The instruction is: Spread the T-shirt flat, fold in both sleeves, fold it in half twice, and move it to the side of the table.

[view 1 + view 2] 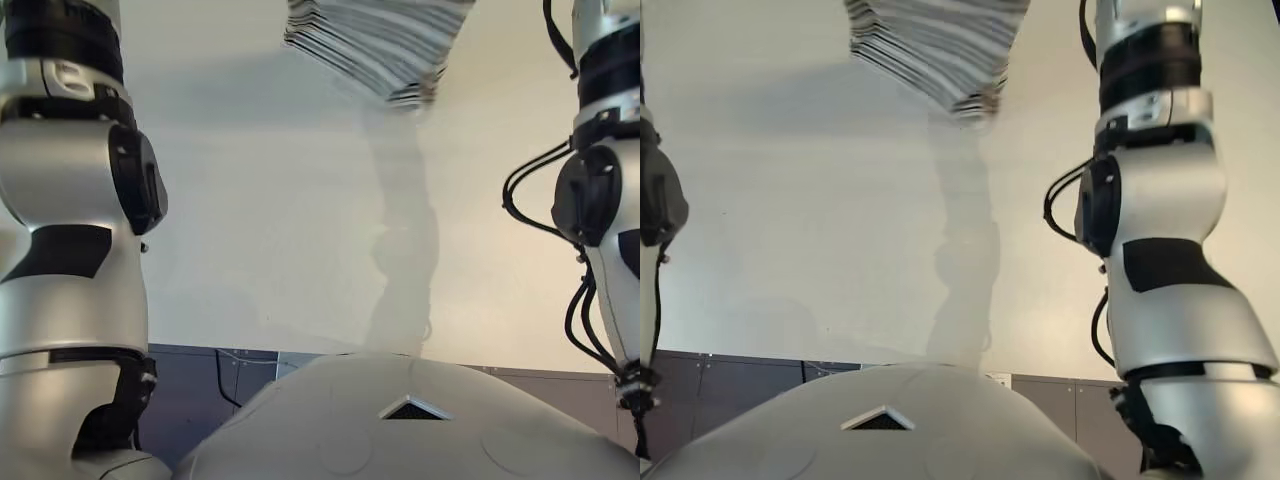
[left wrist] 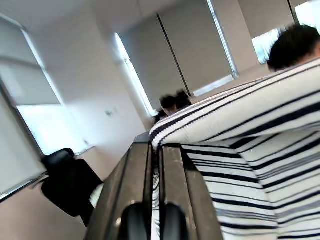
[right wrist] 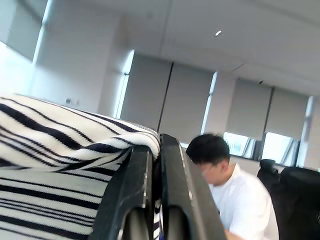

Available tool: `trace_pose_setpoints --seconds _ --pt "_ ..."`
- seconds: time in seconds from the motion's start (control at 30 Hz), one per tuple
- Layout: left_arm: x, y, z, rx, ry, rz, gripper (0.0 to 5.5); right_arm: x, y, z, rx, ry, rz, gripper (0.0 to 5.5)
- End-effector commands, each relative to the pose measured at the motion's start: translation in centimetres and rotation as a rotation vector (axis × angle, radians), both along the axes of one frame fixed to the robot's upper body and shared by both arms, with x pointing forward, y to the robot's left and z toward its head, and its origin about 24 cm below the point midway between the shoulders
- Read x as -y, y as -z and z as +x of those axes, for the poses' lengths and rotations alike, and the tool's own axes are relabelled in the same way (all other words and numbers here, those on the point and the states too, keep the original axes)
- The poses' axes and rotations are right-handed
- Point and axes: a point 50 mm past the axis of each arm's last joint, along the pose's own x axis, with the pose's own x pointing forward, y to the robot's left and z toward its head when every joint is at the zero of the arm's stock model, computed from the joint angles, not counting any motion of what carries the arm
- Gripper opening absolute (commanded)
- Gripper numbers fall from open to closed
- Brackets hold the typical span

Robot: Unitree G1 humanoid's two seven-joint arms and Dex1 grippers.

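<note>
The black-and-white striped T-shirt (image 1: 385,45) hangs in the air above the pale table (image 1: 300,220), its lower end dangling at the top of the eye views and casting a shadow on the tabletop. Both arms are raised, one at each side of the eye views. In the left wrist view my left gripper (image 2: 156,150) is shut on a fold of the striped T-shirt (image 2: 250,150). In the right wrist view my right gripper (image 3: 155,145) is shut on the striped T-shirt (image 3: 60,165), the cloth bunched against its fingers.
The table's near edge (image 1: 330,350) runs across the lower part of the eye views, with dark cabinets (image 1: 210,385) below it. Across the table a person in a white shirt (image 3: 235,200) sits, and black chairs stand in the room behind.
</note>
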Motion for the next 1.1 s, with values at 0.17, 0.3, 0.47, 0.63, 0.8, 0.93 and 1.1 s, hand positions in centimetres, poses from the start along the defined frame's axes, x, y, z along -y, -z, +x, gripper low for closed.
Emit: trace_pose_setpoints --seconds 0.17,0.3,0.47,0.63,0.8,0.93,1.1 --pt "0.5 -0.1 0.1 0.053 -0.022 0.034 0.10 0.1 1.1 0.0 0.044 0.092 -0.003 0.15" --pt "0.6 5.2 -1.0 -0.048 0.219 -0.015 0.10 1.7 4.8 -0.7 -0.063 -0.029 -0.016 0.15" --pt "-1.0 7.9 -8.6 -0.119 0.523 -0.033 0.10 5.2 7.5 -6.1 -0.195 -0.315 -0.062 0.15" --pt "-1.7 9.1 -14.4 -0.273 0.608 -0.068 0.10 7.3 10.1 -13.1 -0.442 -0.590 -0.107 0.15" --pt "0.2 17.1 -23.1 -0.794 0.894 0.001 0.10 6.1 18.4 -23.0 -0.972 -1.018 -0.480 0.15" --pt "0.6 25.5 -29.8 -1.204 1.095 0.201 0.10 6.3 23.9 -25.8 -1.196 -1.093 -0.731 0.15" --pt "-1.4 28.4 -29.8 -1.193 0.907 0.472 0.10 7.6 25.4 -25.6 -1.197 -1.008 -0.988 0.15"
